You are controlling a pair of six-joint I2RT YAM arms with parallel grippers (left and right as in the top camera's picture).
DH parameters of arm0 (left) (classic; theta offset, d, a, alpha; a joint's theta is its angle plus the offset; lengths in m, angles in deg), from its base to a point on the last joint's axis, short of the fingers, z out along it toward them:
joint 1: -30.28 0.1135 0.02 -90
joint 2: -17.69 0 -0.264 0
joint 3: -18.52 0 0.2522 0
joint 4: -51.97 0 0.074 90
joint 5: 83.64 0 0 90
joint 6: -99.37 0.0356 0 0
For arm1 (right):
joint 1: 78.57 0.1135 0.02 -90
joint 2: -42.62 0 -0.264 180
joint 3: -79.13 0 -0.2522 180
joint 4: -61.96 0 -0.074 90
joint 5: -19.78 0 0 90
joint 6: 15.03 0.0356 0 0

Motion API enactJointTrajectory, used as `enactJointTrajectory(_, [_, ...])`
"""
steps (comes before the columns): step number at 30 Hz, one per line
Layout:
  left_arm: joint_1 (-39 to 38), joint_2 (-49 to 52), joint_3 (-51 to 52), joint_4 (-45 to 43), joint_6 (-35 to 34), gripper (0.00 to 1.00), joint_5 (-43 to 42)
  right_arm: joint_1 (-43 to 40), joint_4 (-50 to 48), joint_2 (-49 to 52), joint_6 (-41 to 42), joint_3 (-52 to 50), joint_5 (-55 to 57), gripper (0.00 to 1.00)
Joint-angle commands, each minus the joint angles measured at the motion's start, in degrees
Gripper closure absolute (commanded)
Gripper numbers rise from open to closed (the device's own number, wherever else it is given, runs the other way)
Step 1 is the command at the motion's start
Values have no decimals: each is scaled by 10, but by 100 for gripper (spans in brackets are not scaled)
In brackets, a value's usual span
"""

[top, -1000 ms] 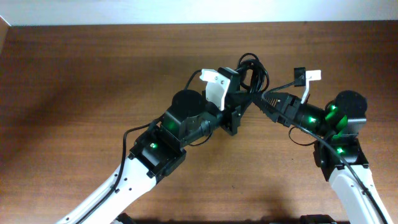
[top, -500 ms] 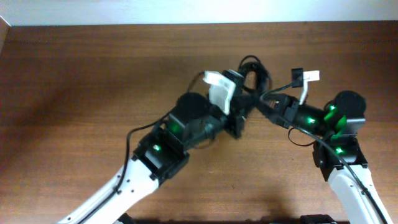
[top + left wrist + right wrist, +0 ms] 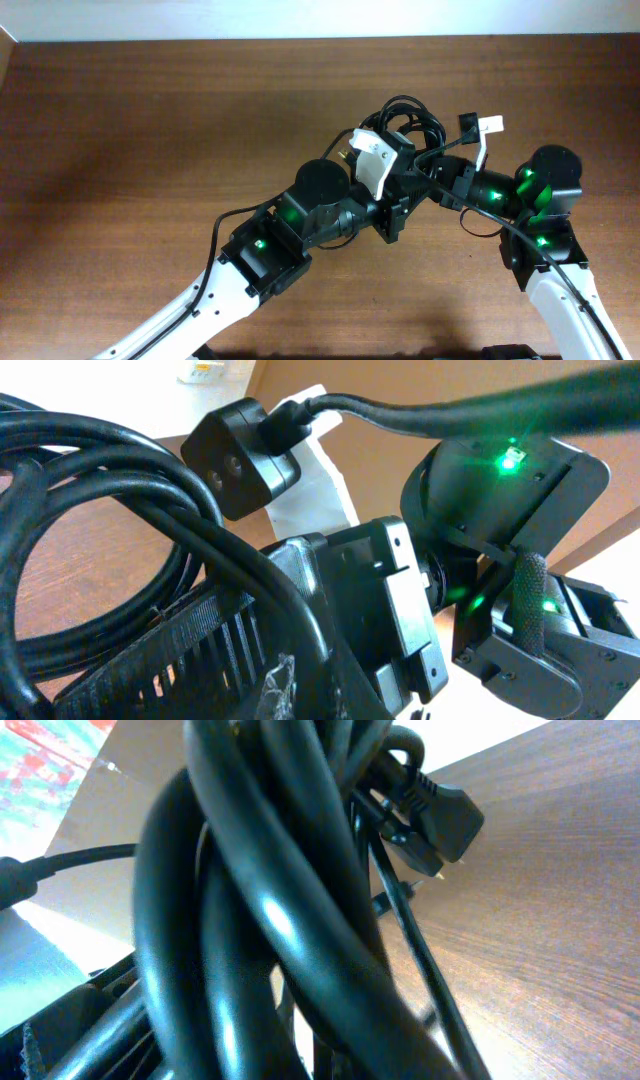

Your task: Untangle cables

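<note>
The bundle of thin black looped cables (image 3: pixel 409 119) has shifted slightly rightward, carried above the brown wooden table (image 3: pixel 150 120) by the left gripper (image 3: pixel 403 168), which is clamped on it. The right gripper (image 3: pixel 440 178) now meets the strands, but its jaws are hidden, so a grip for pulling apart cannot be confirmed.

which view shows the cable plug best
Right wrist: the plug sits close up and sharp, beside the cables. Left wrist shows cable loops and the right gripper; overhead shows a small bundle, no plug discernible.
</note>
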Motion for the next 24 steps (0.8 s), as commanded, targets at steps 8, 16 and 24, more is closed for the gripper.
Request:
enactJointTrajectory(8, [5, -4, -17, 57, 5, 100, 92, 8, 0, 7, -10, 0, 16, 96])
enactJointTrajectory(16, [86, -4, -17, 67, 5, 100, 93, 8, 0, 7, -10, 0, -1, 96])
enactJointTrajectory(24, [156, -4, -17, 79, 5, 100, 93, 8, 1, 7, -10, 0, -27, 96])
